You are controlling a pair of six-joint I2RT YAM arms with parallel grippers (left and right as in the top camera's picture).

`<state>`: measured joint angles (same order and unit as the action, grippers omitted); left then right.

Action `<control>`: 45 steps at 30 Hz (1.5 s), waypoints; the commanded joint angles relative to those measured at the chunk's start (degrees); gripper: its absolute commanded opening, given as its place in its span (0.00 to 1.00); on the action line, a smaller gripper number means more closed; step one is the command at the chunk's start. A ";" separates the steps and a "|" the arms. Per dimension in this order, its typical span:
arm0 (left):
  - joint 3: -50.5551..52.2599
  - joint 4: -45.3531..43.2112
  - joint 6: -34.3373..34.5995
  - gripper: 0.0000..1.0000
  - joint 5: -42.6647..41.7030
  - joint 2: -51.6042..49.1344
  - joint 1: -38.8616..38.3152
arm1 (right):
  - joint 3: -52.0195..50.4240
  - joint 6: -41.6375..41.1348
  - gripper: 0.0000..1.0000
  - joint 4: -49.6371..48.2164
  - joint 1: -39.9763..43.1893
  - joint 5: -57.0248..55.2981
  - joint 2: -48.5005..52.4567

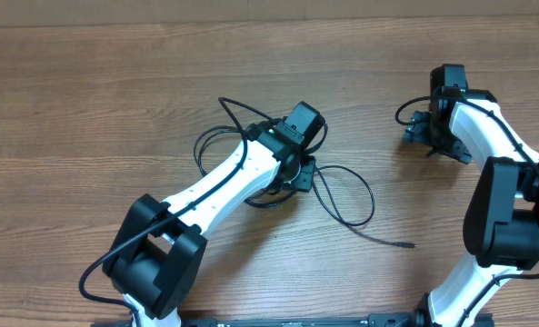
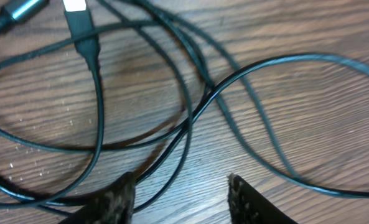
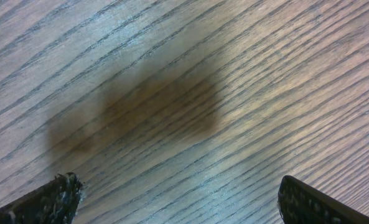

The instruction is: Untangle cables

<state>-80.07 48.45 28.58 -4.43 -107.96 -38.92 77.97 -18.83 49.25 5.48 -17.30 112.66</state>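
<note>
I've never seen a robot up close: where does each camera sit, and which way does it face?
Left wrist: rides the left arm, looking down close at the cables; its jaws show at the bottom.
Right wrist: rides the right arm, looking down at bare table; its jaws stand wide at the bottom corners.
Overhead: above, facing straight down; both arms visible.
Shared: overhead and left wrist both see the cables.

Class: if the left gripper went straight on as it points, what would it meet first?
Most likely the cables: crossed strands lie just ahead of the left gripper, on the table. Depth is uncertain.
</note>
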 commanded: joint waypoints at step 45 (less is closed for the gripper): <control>10.51 -9.77 0.20 0.40 0.55 -1.70 -0.92 | -0.37 0.15 1.00 -0.17 -0.20 0.04 -1.31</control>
<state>-70.41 38.98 28.60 -4.40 -109.12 -39.42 77.97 -18.81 49.28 5.48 -17.32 112.66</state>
